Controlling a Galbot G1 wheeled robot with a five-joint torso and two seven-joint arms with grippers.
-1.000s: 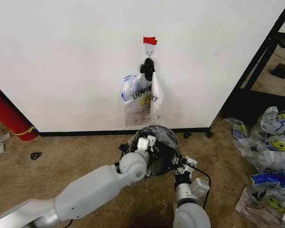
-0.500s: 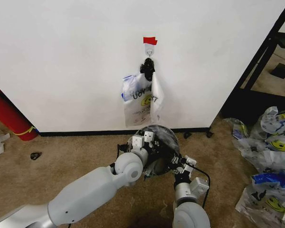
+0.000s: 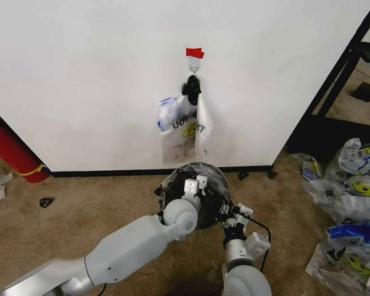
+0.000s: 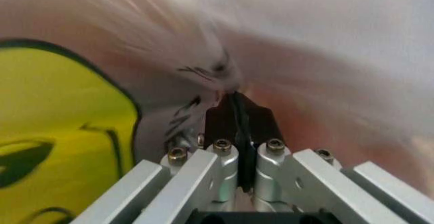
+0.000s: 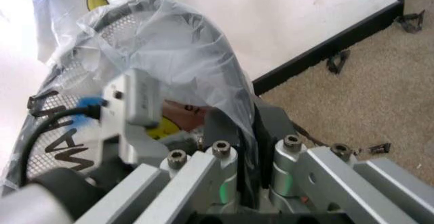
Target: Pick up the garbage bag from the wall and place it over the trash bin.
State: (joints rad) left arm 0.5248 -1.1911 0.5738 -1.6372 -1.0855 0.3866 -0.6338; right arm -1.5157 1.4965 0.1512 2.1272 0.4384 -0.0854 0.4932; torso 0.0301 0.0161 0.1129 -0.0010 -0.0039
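My right gripper is pinched tight on the edge of the bag draped over the bin. My left gripper is clamped on the same film, down inside the bin's mouth. The bin stands on the carpet just before the wall. Behind it, another bag hangs from the hook under red tape.
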